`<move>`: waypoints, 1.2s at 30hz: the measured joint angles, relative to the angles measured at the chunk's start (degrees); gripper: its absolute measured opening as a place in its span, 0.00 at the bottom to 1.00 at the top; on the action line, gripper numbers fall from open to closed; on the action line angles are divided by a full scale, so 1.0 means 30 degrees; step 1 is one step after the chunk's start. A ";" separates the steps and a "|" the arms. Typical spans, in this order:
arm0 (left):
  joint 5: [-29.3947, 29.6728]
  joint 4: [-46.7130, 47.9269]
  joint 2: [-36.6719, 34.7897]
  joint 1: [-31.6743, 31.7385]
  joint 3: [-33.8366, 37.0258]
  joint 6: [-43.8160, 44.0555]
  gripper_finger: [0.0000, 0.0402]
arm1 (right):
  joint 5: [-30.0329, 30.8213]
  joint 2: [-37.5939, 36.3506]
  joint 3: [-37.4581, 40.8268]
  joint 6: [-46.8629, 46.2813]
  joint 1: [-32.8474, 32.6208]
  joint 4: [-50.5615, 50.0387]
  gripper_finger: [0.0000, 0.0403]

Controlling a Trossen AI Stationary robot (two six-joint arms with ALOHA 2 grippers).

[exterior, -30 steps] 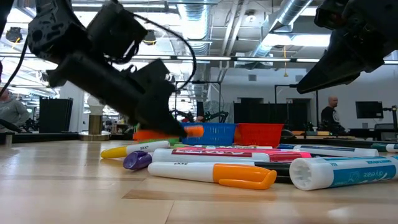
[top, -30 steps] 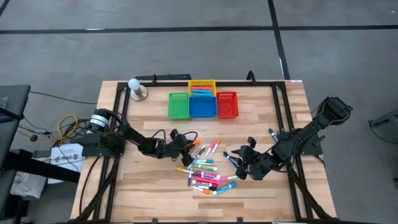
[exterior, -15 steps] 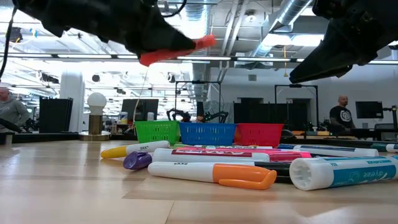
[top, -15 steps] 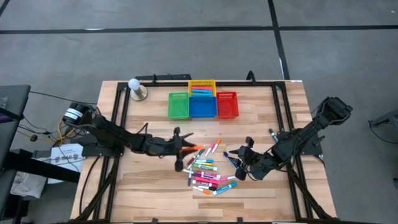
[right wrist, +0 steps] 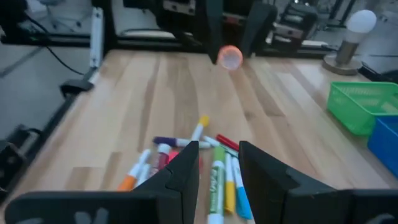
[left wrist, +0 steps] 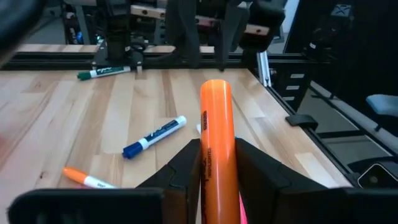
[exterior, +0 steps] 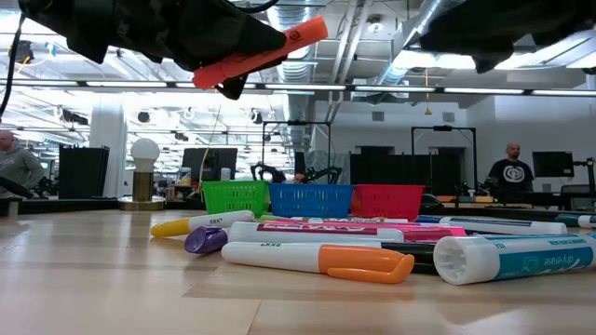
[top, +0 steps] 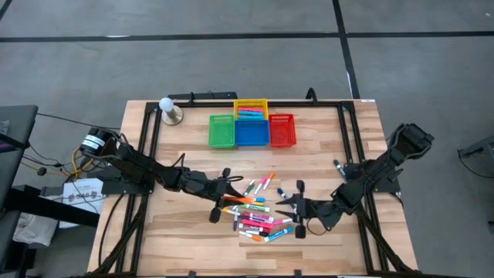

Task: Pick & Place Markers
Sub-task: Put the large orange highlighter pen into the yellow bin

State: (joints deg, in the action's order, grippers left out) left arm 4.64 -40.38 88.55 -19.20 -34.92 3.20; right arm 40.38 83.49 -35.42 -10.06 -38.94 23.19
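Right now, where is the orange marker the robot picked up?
The orange marker is up in the air, clamped in the left gripper, just left of the marker pile in the high view.

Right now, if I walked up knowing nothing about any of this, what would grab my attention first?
Probably the left hand lifted above the wooden table, clamping a fat orange marker in mid-air. Below it, near the table's middle, lies a bright heap of coloured markers, with the right hand hovering at its edge, holding nothing. At the far side sit four small square plastic baskets, green, blue, red and yellow.
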 joint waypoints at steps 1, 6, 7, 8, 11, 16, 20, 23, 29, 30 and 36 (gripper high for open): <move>0.0000 -0.0023 0.0000 0.0000 0.0000 -0.0006 0.22 | 0.0001 0.0168 0.0000 -0.0002 0.0100 0.0010 0.25; 0.0394 -0.0095 0.0000 0.0080 0.0000 -0.0429 0.22 | -0.0011 0.0714 0.0006 -0.0250 0.0728 0.0131 0.25; 0.0468 -0.0133 0.0000 0.0105 0.0000 -0.0473 0.22 | -0.0034 0.0718 0.0007 -0.0329 0.0835 0.0141 0.25; 0.0486 -0.0188 0.0000 0.0145 0.0000 -0.0540 0.22 | -0.0103 0.0718 0.0007 -0.0516 0.0928 0.0173 0.25; 0.0481 -0.0212 0.0000 0.0385 0.0000 -0.0619 0.22 | -0.0131 0.0703 0.0007 -0.0629 0.1078 0.0158 0.25; 0.1374 -0.0196 0.0000 0.1646 0.0000 0.0737 0.22 | -0.0131 0.0688 0.0007 -0.0636 0.1063 0.0163 0.25; 0.1577 0.1614 -0.0102 0.3986 0.0000 0.4503 0.22 | -0.0129 0.0681 0.0007 -0.0669 0.1066 0.0165 0.25; 0.0597 0.3030 -0.0102 0.5504 0.0000 0.6108 0.22 | 0.0065 0.0674 0.0007 -0.1185 0.1149 0.0172 0.25; -0.0250 0.2962 -0.0102 0.5742 0.0000 0.5569 0.22 | 0.0022 0.0667 0.0000 -0.1300 0.1453 0.0136 0.25; -0.0212 0.2936 -0.0102 0.5748 -0.0007 0.5505 0.22 | 0.0015 0.0667 0.0000 -0.1306 0.1494 0.0129 0.25; 0.0298 0.3557 -0.0102 0.6242 -0.0524 0.5682 0.22 | 0.0007 0.0667 0.0000 -0.1317 0.1527 -0.0052 0.25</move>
State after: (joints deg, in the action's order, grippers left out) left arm 5.54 -29.71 88.25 -0.47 -36.49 20.24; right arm 40.40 85.49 -35.42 -14.01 -34.36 23.03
